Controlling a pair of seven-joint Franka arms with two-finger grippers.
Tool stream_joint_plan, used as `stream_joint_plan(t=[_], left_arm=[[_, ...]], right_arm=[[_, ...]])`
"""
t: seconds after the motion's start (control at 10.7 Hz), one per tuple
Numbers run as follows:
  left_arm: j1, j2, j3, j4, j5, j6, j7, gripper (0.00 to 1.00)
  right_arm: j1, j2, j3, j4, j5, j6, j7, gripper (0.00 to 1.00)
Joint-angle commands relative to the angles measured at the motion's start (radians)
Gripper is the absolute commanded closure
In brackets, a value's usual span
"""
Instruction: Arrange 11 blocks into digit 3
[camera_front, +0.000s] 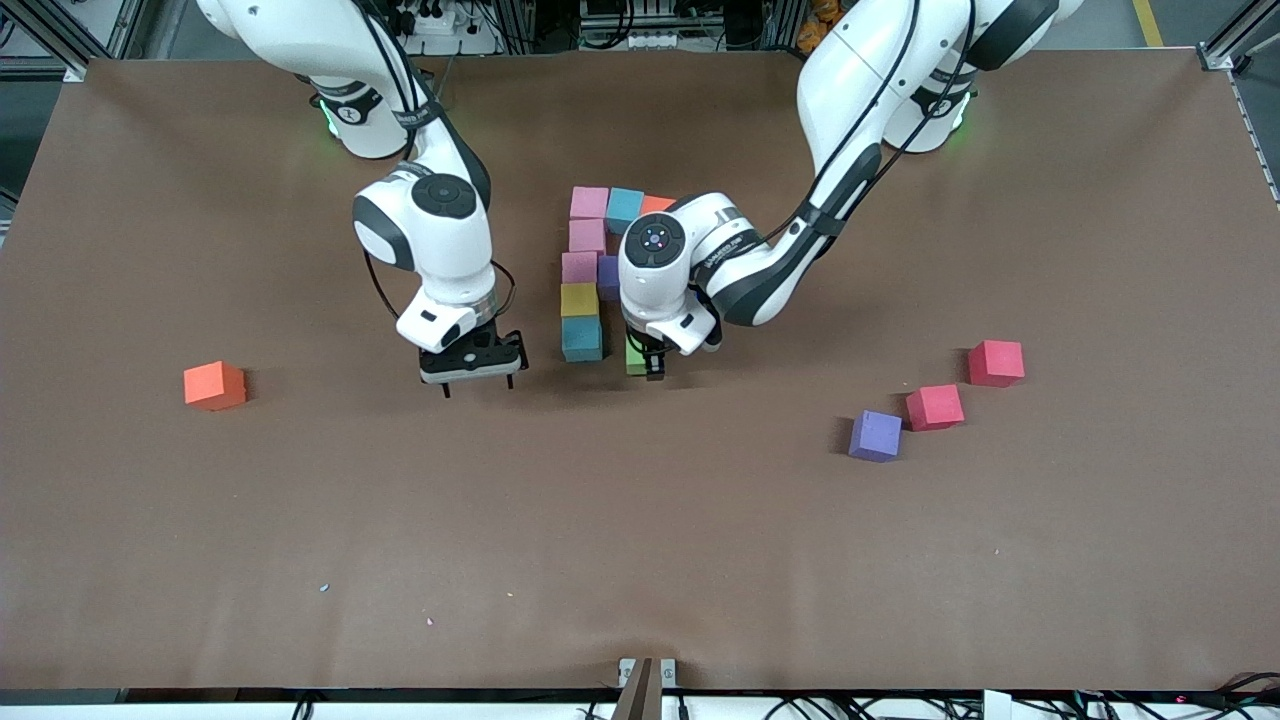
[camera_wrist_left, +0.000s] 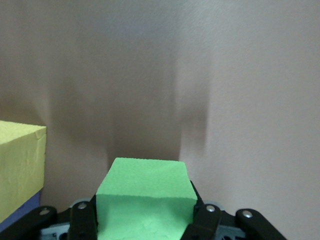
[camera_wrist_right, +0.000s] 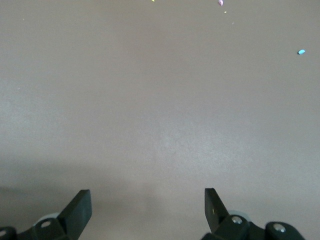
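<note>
My left pincer (camera_front: 652, 366) is clenched on the green block (camera_front: 636, 356), which sits squarely between my fingers (camera_wrist_left: 82, 220) and fills the gap from pad to pad; it is down at the desk (camera_front: 640, 560), just beside the blue block (camera_front: 582, 338) that ends the column of the digit 3 (camera_front: 590, 275) at the end nearest the front camera. From that blue block the column runs away from the camera through a yellow block (camera_front: 579, 299) and three pink blocks (camera_front: 587, 236), with a second blue block (camera_front: 625, 208) and an orange block (camera_front: 656, 204) beside the farthest pink one, and a purple block (camera_front: 607, 272) beside the middle of the column, partly hidden by my left wrist. In the left wrist view a second yellow block (camera_wrist_left: 20, 165) shows close beside the green one. My right pincer (camera_front: 472, 372) waits with its jaws wide apart and holding nothing, over bare desk toward the right arm's end from the column. A loose orange-red cube (camera_front: 214, 385) lies well apart toward that end; a loose purple block (camera_front: 875, 435) and two red cubes (camera_front: 964, 385) lie toward the left arm's end. The desk is covered in plain brown, with a few tiny crumbs (camera_wrist_right: 301, 51) on it, and metal framing and cables edge the room around it.
</note>
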Motion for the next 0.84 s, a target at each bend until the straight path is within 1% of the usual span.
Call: stream_joint_plan(t=[0.0,0.09,0.19,0.28,0.37,0.47,0.56,0.65,0.75], left_arm=[[-0.028,0.020,0.003,0.015,0.007,0.020,-0.041,1.00],[-0.036,0.029,0.004,0.027,0.007,0.021,-0.047,1.00],[-0.048,0.038,0.003,0.032,0.009,0.022,-0.053,1.00],[-0.056,0.041,0.006,0.035,0.009,0.024,-0.057,1.00],[-0.056,0.047,0.006,0.035,0.009,0.027,-0.057,1.00],[-0.062,0.049,0.006,0.035,0.012,0.037,-0.057,1.00],[-0.063,0.052,0.009,0.035,0.012,0.039,-0.057,1.00],[-0.063,0.055,0.009,0.037,0.012,0.048,-0.055,1.00],[-0.063,0.057,0.009,0.040,0.013,0.054,-0.055,1.00]], right_arm=[[-0.019,-0.022,-0.019,0.067,0.224,-0.118,-0.255,0.00],[-0.018,-0.030,-0.047,0.093,0.317,-0.173,-0.360,0.00],[-0.013,-0.033,-0.078,0.127,0.366,-0.248,-0.437,0.00],[-0.015,-0.033,-0.110,0.182,0.402,-0.357,-0.518,0.00],[-0.015,-0.041,-0.153,0.234,0.456,-0.460,-0.595,0.00],[-0.010,-0.065,-0.197,0.267,0.491,-0.549,-0.686,0.00],[-0.010,-0.105,-0.226,0.279,0.496,-0.623,-0.724,0.00],[-0.012,-0.140,-0.245,0.300,0.496,-0.702,-0.721,0.00],[-0.016,-0.150,-0.275,0.339,0.496,-0.781,-0.726,0.00]])
